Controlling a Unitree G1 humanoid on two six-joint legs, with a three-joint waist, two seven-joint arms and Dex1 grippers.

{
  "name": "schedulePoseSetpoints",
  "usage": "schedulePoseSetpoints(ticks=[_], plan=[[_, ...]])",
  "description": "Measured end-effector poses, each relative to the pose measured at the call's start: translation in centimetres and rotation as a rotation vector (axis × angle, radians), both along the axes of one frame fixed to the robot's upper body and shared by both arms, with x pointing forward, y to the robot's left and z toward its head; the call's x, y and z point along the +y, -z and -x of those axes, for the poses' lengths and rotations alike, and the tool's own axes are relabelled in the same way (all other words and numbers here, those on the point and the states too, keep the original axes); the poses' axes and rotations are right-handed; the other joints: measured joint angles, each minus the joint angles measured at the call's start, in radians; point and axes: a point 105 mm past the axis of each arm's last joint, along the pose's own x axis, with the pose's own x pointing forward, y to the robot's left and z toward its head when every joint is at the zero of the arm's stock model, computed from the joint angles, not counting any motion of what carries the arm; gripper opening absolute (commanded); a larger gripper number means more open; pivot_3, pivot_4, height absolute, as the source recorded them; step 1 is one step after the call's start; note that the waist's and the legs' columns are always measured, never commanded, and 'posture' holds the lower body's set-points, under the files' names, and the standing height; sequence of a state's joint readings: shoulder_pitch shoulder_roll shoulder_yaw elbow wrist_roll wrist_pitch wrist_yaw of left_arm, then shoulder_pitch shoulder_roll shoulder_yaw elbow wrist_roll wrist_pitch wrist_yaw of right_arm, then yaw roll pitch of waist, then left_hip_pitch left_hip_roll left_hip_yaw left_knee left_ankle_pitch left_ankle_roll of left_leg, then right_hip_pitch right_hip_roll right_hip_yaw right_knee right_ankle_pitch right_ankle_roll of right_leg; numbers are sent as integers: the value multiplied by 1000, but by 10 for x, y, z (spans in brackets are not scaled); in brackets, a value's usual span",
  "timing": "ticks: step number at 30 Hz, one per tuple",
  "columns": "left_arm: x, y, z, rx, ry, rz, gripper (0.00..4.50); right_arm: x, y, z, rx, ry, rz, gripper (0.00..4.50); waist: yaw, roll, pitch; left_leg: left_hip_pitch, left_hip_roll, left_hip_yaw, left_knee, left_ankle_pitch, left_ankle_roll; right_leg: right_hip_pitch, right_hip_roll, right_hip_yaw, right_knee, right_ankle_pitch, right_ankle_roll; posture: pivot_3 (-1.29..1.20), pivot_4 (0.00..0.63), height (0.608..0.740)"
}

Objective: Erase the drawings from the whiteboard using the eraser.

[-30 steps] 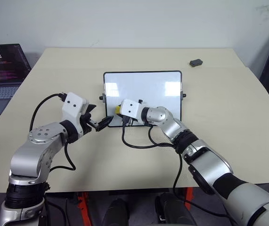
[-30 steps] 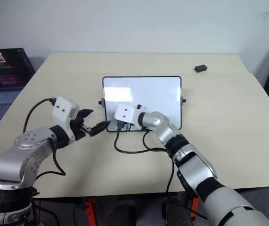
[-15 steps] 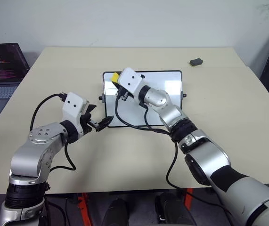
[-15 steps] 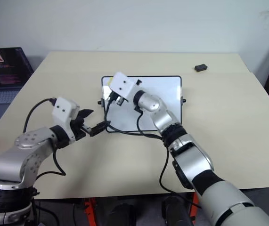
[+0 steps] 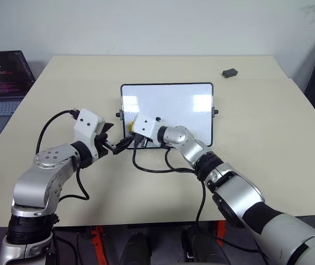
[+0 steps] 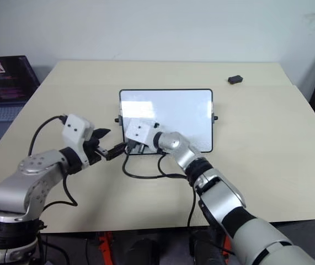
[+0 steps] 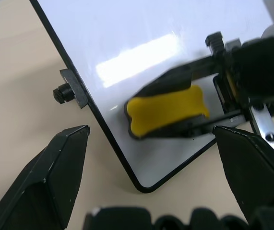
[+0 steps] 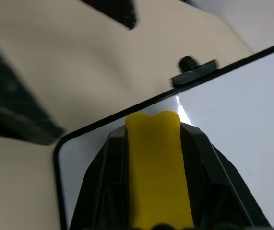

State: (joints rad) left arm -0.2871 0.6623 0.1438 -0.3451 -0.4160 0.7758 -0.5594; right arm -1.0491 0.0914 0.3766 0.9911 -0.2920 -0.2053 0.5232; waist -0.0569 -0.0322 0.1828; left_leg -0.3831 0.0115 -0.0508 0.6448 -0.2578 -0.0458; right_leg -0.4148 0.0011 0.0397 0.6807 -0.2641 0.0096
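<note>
One glossy white whiteboard (image 5: pixel 171 107) with a thin black frame and rounded corners stands at the centre of the matte beige table (image 5: pixel 267 143). The right gripper (image 7: pixel 175 115) clamps one smooth yellow eraser (image 7: pixel 168 109) on the board's lower left corner. The left gripper (image 5: pixel 121 143) hangs open just beside that corner.
</note>
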Motion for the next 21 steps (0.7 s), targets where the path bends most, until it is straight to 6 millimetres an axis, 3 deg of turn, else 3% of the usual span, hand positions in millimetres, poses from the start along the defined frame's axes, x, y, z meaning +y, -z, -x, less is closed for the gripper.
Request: schedulePoseSetpoints(ticks=[3,7,10,12,16,21], plan=[[-1,0,0,0,2,0,4500,-4,-6,-2,1,19,-35,1118,0,0,0,0,0,0,0,0,0,0,0,0,0,0,0,0,150,740],[-1,0,-1,-1,3,3,4500,-19,-49,-11,-35,68,-194,1118,1,0,0,-1,0,0,0,0,0,0,0,0,-1,0,0,0,150,740],[-5,-2,-3,-17,14,17,4500,-45,-84,-11,-56,112,-351,1118,8,0,0,-2,0,-1,-1,0,0,0,0,-1,-2,0,0,0,150,740],[-12,-6,-6,-34,44,28,4500,-82,-96,-4,-53,170,-421,1118,27,0,0,-4,-1,-3,0,0,0,0,-1,-3,-3,0,0,0,150,740],[-23,-8,-5,-34,115,35,4500,-158,-81,11,30,374,-449,1117,32,0,0,-5,-3,-2,1,0,0,-1,-4,-2,-3,-1,1,0,150,740],[-59,-10,7,-3,344,46,4500,-223,-56,49,169,636,-547,1117,23,0,0,-5,-2,-1,0,0,0,-2,-2,-1,-1,-1,2,0,150,740]])
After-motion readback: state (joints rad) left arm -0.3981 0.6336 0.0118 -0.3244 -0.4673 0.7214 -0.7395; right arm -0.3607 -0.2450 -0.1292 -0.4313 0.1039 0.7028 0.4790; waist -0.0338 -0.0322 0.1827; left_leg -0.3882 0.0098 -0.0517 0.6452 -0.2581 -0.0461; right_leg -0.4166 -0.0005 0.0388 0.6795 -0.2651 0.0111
